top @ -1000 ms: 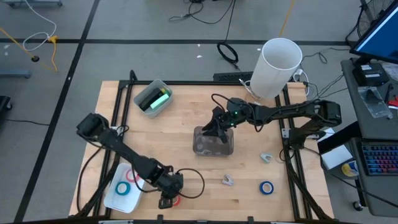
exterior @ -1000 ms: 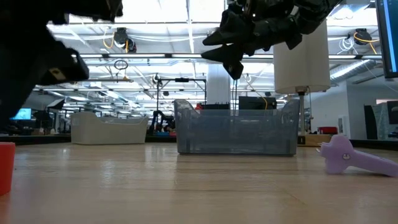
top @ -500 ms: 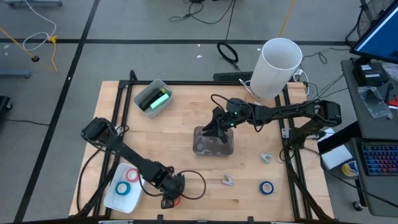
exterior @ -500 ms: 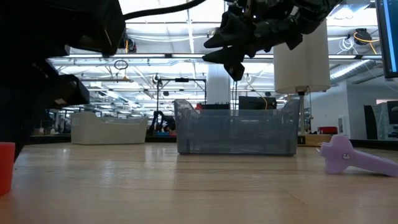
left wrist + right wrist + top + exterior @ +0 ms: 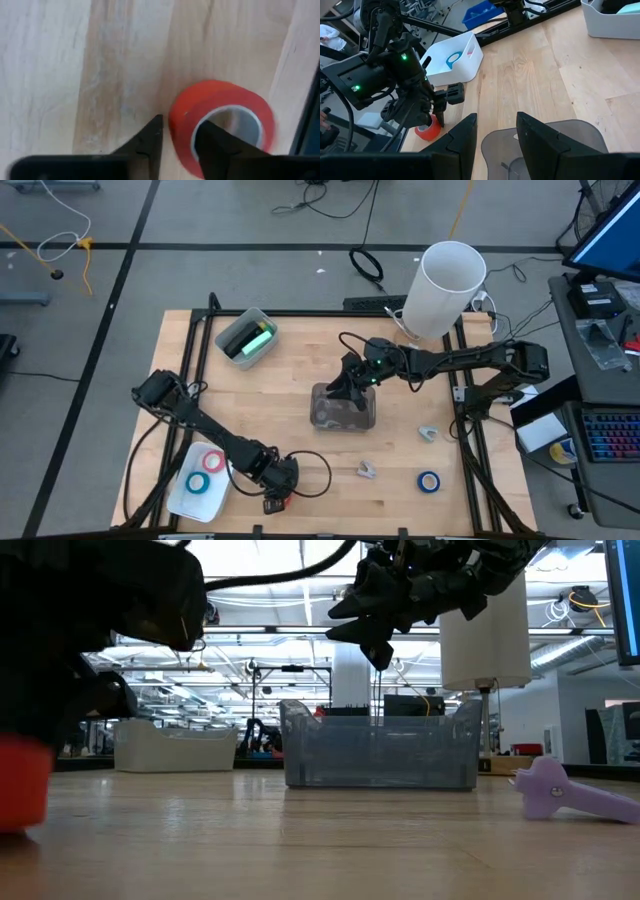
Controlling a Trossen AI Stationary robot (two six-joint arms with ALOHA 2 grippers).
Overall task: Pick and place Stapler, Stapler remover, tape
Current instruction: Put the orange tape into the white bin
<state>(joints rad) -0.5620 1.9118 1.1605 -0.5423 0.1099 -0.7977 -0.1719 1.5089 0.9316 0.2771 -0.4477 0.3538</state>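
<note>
A red tape roll (image 5: 220, 125) lies near the table's near edge (image 5: 283, 502), and my left gripper (image 5: 180, 135) stands over it, fingers pointing down, shut on its wall. My right gripper (image 5: 348, 385) hangs open above the clear grey bin (image 5: 343, 410) and touches nothing. The mint-green stapler (image 5: 255, 340) lies inside a white bin near the far left corner. A blue and a red tape roll lie flat in the white tray (image 5: 190, 490). Another blue roll (image 5: 428, 480) lies flat on the table at near right. A purple staple remover (image 5: 560, 790) lies on the wood. My left gripper has the red roll by its wall (image 5: 181, 125) on the side nearest the fingers. One finger (image 5: 215, 145) is inside the pale core and the other (image 5: 150, 142) is outside. The fingers come from above, pointing down. Whether the roll is clear of the wood, I cannot tell.
A second small pale remover-like piece (image 5: 428, 434) lies right of the grey bin, and one (image 5: 366, 470) lies on the near side of it. A tall white cylinder (image 5: 445, 285) stands at the far right corner. Bare wood lies between the bins.
The left gripper has come down onto the red roll near the near edge. In the low view the roll now shows larger and higher than before, so it has shifted. The right arm has kept still.
</note>
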